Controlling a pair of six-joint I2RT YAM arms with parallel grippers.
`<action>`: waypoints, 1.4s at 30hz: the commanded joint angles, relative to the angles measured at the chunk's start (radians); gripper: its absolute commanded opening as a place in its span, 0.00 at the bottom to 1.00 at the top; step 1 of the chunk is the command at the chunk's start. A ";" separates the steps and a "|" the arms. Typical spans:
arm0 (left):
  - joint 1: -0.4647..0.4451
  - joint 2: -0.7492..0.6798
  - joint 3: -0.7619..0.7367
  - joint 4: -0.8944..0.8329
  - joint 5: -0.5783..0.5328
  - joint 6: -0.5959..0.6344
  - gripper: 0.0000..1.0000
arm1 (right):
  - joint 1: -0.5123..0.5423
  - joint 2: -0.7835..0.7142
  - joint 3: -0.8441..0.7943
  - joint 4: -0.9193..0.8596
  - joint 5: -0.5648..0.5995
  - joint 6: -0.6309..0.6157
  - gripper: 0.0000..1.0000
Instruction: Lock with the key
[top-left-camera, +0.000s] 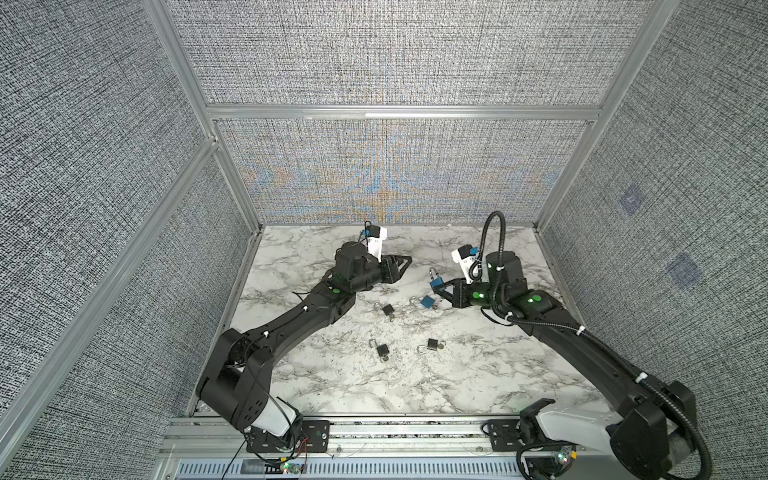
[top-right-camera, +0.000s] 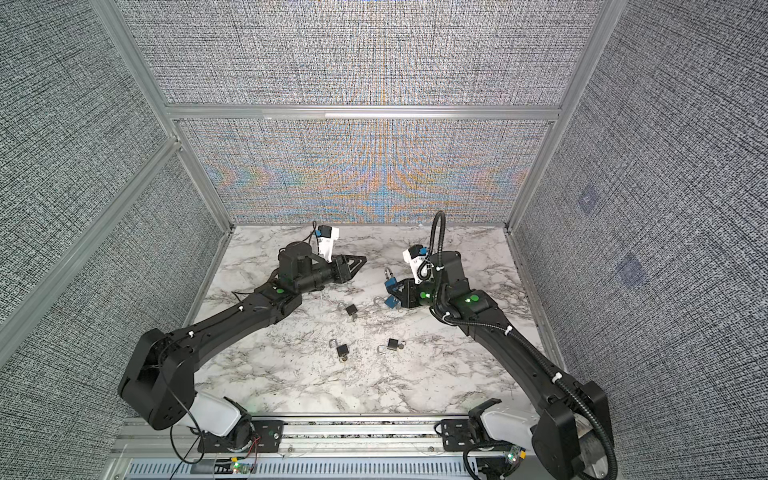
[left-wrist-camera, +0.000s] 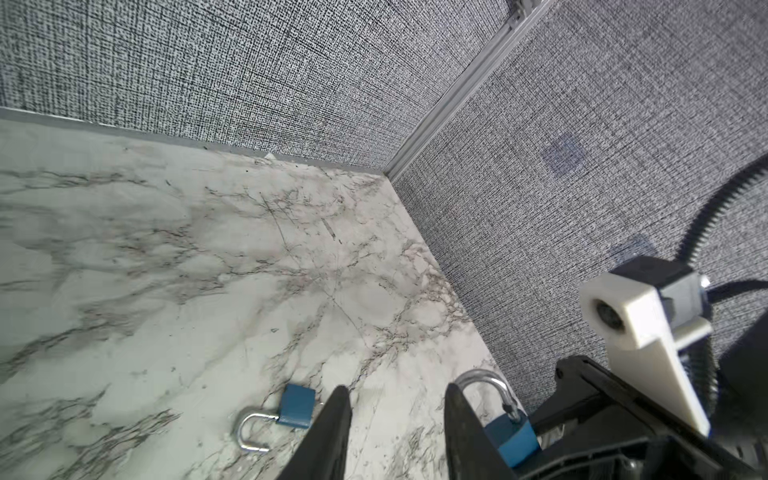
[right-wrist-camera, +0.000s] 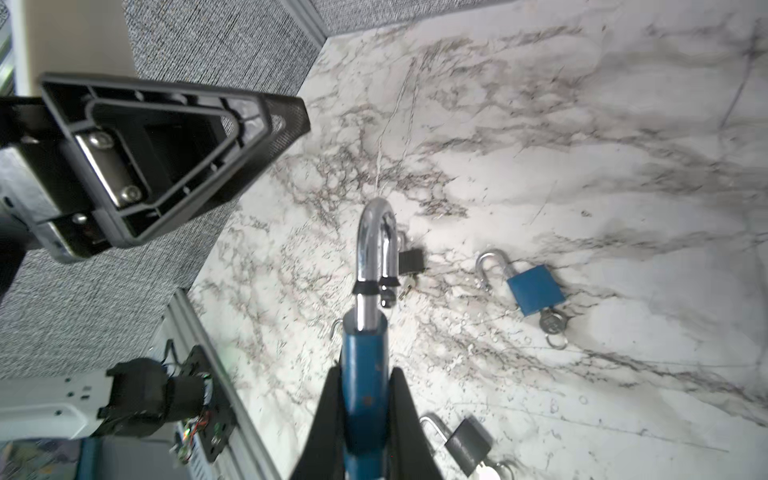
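In both top views the right jaws are clenched on the blue padlock (top-left-camera: 435, 282) (top-right-camera: 390, 284). The left jaws are well apart from it.

Left wrist view: the left jaws are parted and hold nothing.

Right wrist view: the right jaws pinch the padlock's body, its shackle pointing away from them. A second blue padlock (right-wrist-camera: 536, 289) lies on the desk (right-wrist-camera: 582, 124) beyond.

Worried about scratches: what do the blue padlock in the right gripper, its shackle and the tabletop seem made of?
Blue padlock in the right gripper: probably metal under a matte blue coat, with small dark specks. Shackle: polished chrome-like metal, showing mirror reflections. Tabletop: white, grey-veined marble look, slightly glossy; real stone or printed laminate, I cannot tell.
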 joint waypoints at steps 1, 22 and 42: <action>0.004 -0.032 0.007 -0.090 0.066 0.151 0.40 | -0.019 0.030 0.013 -0.024 -0.222 -0.016 0.00; 0.005 -0.044 -0.009 -0.173 0.330 0.257 0.41 | -0.024 0.124 -0.005 0.027 -0.606 -0.029 0.00; 0.024 -0.073 -0.096 -0.092 0.486 0.202 0.29 | -0.027 0.163 0.015 -0.027 -0.623 -0.065 0.00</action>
